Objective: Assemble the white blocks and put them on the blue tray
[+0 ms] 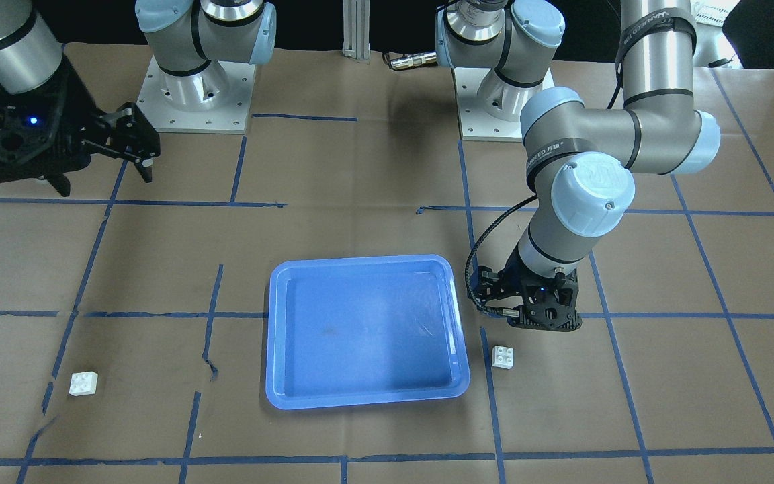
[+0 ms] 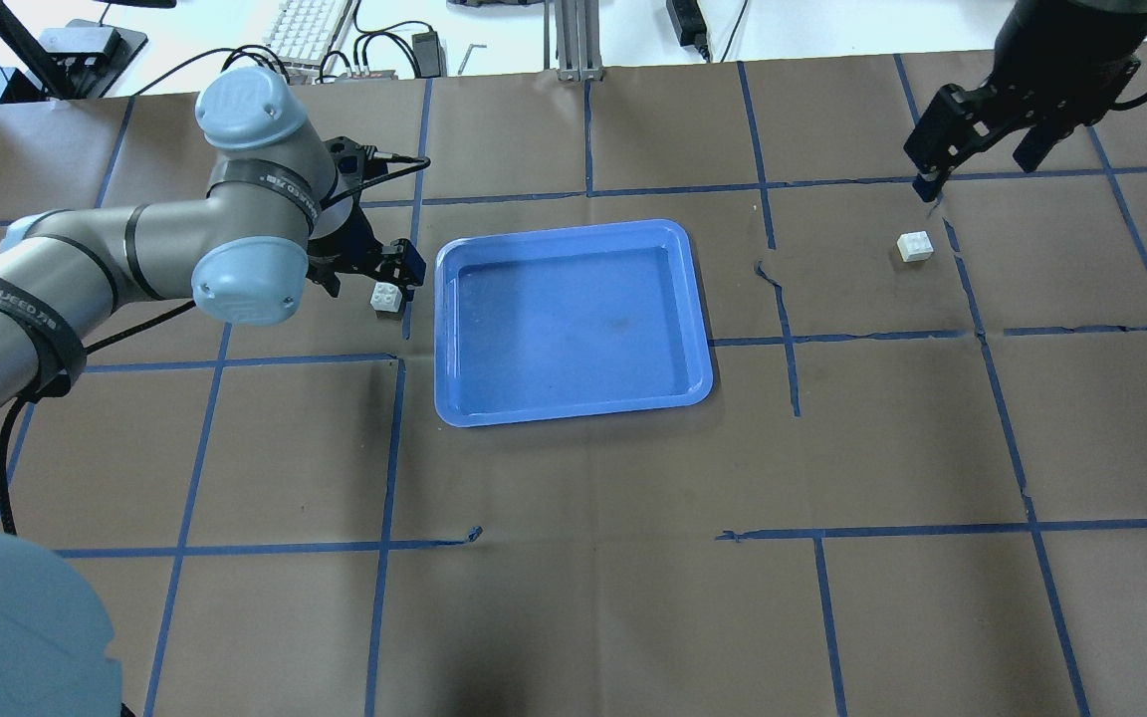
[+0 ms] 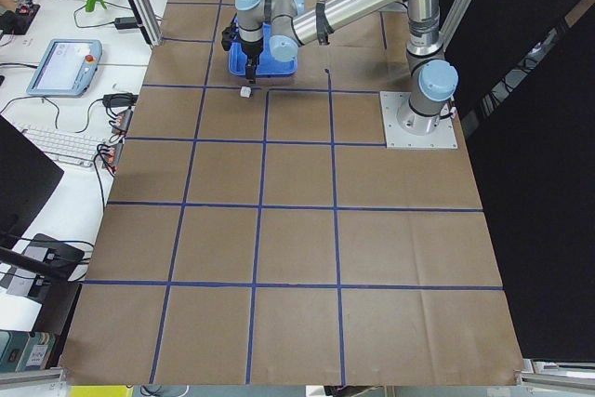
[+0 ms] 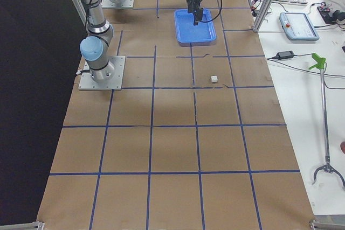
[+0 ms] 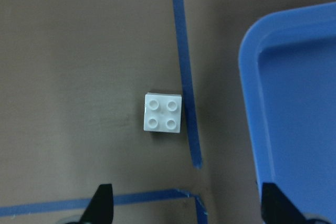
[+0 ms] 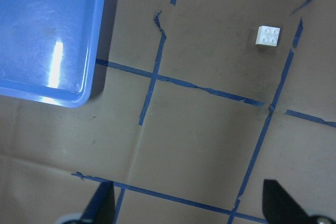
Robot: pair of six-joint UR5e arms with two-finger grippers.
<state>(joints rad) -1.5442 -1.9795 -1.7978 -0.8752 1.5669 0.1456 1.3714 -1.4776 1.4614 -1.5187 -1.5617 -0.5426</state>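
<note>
One white block [image 2: 386, 296] lies on the brown paper just left of the blue tray [image 2: 573, 231]. My left gripper [image 2: 374, 269] hangs above it, open and empty. In the left wrist view the block [image 5: 164, 115] sits ahead of the gripper [image 5: 189, 208], beside a tape line, with the tray rim [image 5: 249, 77] at the right. The other white block [image 2: 915, 246] lies far right of the tray. My right gripper [image 2: 972, 139] is raised beyond it, open and empty. The right wrist view shows that block [image 6: 268, 36] and a tray corner [image 6: 100, 35].
Brown paper with a grid of blue tape lines [image 2: 788, 339] covers the table, torn in places. The arm bases [image 1: 192, 94] stand at the robot's side. A keyboard [image 2: 310, 25] and cables lie beyond the far edge. The tray holds nothing.
</note>
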